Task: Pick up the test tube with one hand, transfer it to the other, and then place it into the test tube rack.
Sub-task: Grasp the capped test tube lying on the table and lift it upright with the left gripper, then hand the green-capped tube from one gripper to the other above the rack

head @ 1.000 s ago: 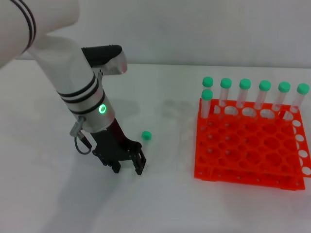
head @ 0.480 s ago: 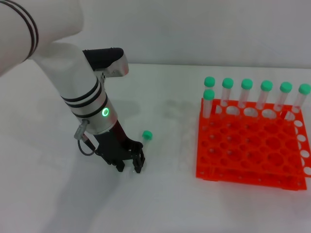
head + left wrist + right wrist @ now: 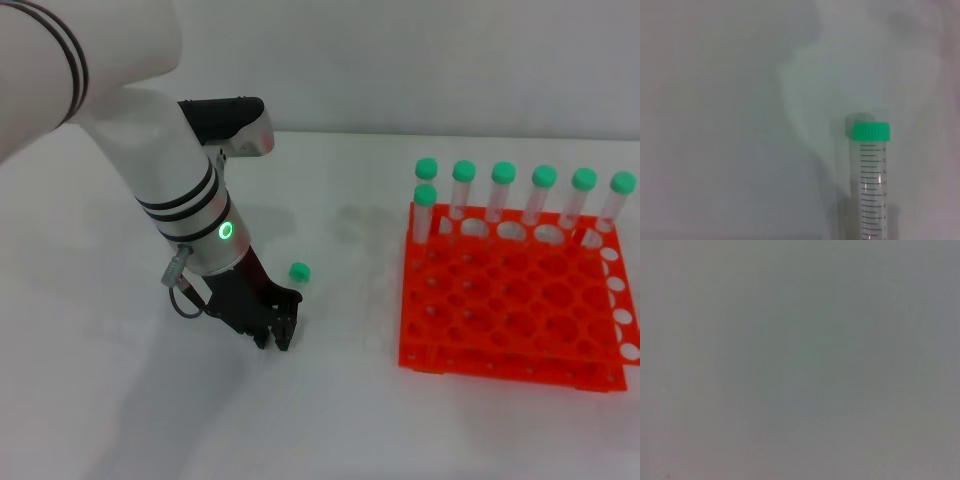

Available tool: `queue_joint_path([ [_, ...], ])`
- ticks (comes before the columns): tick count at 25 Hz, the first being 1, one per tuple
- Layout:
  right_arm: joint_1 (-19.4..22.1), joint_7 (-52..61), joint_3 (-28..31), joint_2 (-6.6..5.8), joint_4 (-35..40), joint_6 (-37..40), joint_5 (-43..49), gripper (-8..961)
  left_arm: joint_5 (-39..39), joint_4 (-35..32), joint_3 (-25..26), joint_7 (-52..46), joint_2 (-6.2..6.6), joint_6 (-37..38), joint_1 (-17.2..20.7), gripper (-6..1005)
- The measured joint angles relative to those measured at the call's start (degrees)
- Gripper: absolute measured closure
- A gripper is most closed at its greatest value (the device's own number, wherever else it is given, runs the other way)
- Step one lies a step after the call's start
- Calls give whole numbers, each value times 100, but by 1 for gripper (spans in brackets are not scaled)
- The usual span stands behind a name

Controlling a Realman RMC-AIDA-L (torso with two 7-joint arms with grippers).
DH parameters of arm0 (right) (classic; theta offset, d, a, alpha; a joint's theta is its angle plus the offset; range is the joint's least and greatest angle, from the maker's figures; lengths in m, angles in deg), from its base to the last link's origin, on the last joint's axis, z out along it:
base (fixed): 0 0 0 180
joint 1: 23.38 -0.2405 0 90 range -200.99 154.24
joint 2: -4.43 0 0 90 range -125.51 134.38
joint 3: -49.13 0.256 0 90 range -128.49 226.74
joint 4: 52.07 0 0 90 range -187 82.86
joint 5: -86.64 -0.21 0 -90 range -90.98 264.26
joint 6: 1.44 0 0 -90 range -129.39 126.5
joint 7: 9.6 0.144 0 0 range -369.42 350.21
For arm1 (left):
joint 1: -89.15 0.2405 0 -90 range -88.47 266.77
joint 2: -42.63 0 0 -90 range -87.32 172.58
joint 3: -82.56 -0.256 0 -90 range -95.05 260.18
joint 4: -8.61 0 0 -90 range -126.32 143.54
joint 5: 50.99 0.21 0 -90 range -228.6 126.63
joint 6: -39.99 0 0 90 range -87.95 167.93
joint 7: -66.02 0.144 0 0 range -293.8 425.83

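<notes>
- Currently, the left gripper [image 3: 274, 335] is lowered to the white table [image 3: 120, 400], to the left of the test tube rack [image 3: 500, 292] and well apart from it.
- Its black jointed fingers [image 3: 285, 330] are drawn close together, with only a narrow gap between the tips. They pinch the bottom end of the test tube [image 3: 297, 273].
- In the head view, the green cap of the test tube is the only part that shows plainly. It lies just beyond the fingertips, on the side away from the robot. The clear body is hard to make out against the table.
- The left wrist view shows the test tube [image 3: 870, 175] lengthwise. The green screw cap points away from the camera, and black graduation marks run along the clear body. The lower end runs out of the picture edge. The gripper's own fingers cannot be identified with certainty in this view.
- The left arm is white with black bands. A green light [image 3: 226, 232] is lit just above the wrist.
- The test tube rack is orange-red and stands on the table at the right side of the head view.
- Seven other green-capped tubes [image 3: 503, 190] stand upright in the rack. Six occupy the far row. One stands in the next row at the rack's left end. The remaining holes are open.
- The right gripper does not appear in any view. The right wrist view shows only a plain grey surface.
</notes>
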Motion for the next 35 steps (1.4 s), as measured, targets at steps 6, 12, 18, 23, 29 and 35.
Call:
queue_joint_path([
  [6, -11, 0, 1, -8, 0, 1, -14, 106, -204, 18, 0, 168, 47, -317, -2, 807],
  [12, -11, 0, 177, -15, 0, -1, -18, 106, -1107, 87, 0, 821, 193, -591, -18, 807],
  [18, 3, -7, 300, -18, -7, -39, -17, 107, -2161, 556, 0, 1737, 187, -1214, 77, 807],
  [23, -1, -9, 496, -13, -7, -192, -16, 108, -4746, 652, 0, 3795, 183, -1651, 603, 808],
  [29, -7, -5, 601, -17, 66, -374, -17, 108, -8358, 381, 1, 6852, 34, -1255, 1588, 808],
  [35, -17, 33, 607, -16, 86, -405, -17, 109, -10864, -1024, 8, 10034, -62, -380, 2718, 808],
])
